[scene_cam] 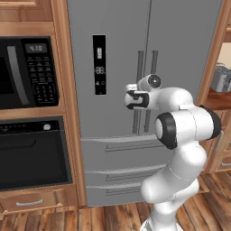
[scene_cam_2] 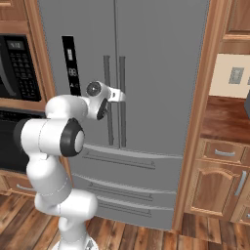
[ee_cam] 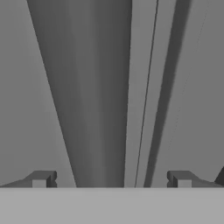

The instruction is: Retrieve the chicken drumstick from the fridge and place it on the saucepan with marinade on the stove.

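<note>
The grey fridge (scene_cam: 180, 45) (scene_cam_2: 161, 73) stands straight ahead with both doors shut. Its two vertical bar handles (scene_cam: 145, 92) (scene_cam_2: 114, 102) run side by side along the middle seam. My gripper (scene_cam: 131, 95) (scene_cam_2: 120, 94) is at handle height, close in front of them, and it is open. In the hand view a handle bar (ee_cam: 94, 100) rises between the spread fingertips (ee_cam: 41, 179) of my gripper (ee_cam: 111, 180), and nothing is held. The chicken drumstick is hidden behind the doors. The saucepan, the marinade and the stove are out of view.
A black microwave (scene_cam: 27, 72) and a black oven (scene_cam: 31, 153) sit in the wood column to the left of the fridge. Wooden drawers and cabinets (scene_cam_2: 219, 180) under a counter (scene_cam_2: 227, 117) stand on the right. The fridge's lower drawers (scene_cam: 122, 158) are shut.
</note>
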Motion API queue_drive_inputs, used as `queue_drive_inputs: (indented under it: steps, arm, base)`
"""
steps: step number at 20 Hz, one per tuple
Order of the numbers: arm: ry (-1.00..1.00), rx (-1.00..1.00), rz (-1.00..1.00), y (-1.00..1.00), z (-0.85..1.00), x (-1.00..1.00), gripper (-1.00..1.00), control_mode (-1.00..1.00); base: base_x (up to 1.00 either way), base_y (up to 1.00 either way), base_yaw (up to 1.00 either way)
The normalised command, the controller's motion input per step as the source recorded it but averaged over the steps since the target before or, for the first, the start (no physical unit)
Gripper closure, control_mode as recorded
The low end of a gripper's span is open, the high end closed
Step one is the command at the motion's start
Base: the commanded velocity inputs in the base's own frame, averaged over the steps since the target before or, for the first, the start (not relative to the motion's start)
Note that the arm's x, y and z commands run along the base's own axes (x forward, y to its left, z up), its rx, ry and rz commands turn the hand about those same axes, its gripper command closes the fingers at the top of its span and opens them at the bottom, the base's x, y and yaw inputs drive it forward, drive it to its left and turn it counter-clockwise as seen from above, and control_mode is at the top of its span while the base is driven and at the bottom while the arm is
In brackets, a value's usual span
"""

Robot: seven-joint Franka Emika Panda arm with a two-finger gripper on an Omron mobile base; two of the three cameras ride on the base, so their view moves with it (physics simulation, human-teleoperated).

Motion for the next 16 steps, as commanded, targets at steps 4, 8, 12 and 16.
queue_drive_inputs:
  steps: [4, 8, 12, 16]
  arm:
    - [0.00, 0.00, -0.02, 0.16, -0.45, 1.00, -1.00, -1.00]
    - [-0.01, 0.00, -0.01, 0.02, -0.21, 0.61, 1.00, -1.00]
    - [-0.01, 0.00, 0.00, 0.01, -0.15, 0.27, 1.00, -1.00]
    - [0.00, 0.12, 0.00, 0.49, -0.03, -0.03, 1.00, -1.00]
  base:
    - [0.00, 0.00, 0.00]
    - [0.00, 0.00, 0.00]
    - [0.00, 0.00, 0.00]
    - [0.00, 0.00, 0.00]
